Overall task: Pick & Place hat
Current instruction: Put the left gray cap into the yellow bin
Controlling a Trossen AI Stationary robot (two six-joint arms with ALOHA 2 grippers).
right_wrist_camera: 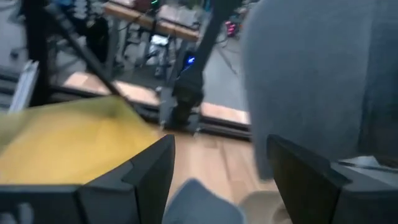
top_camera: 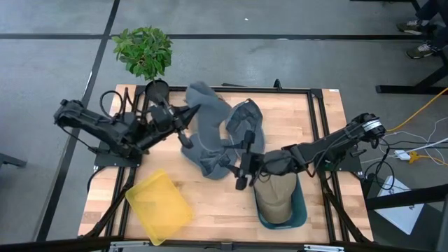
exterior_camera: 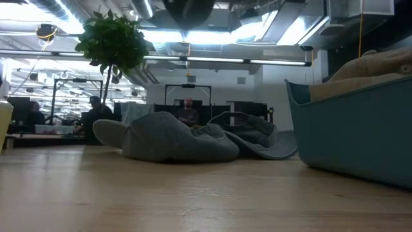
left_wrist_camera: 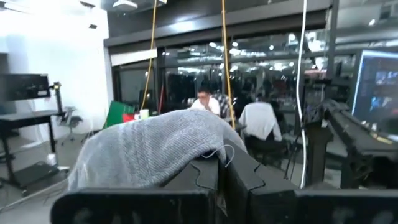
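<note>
High view entry: right gripper (top_camera: 243, 159) is seen just below frame centre, fingers spread and nothing held, over the lower edge of a grey hat (top_camera: 241, 129). Left gripper (top_camera: 187, 126) is recorded left of centre, clenched on a second grey hat (top_camera: 204, 115). A tan hat (top_camera: 275, 197) is lodged in the teal bin (top_camera: 299, 210), lower right. A yellow tray (top_camera: 159, 206) is placed lower left; a potted plant (top_camera: 143, 50) is listed upper left.
</note>
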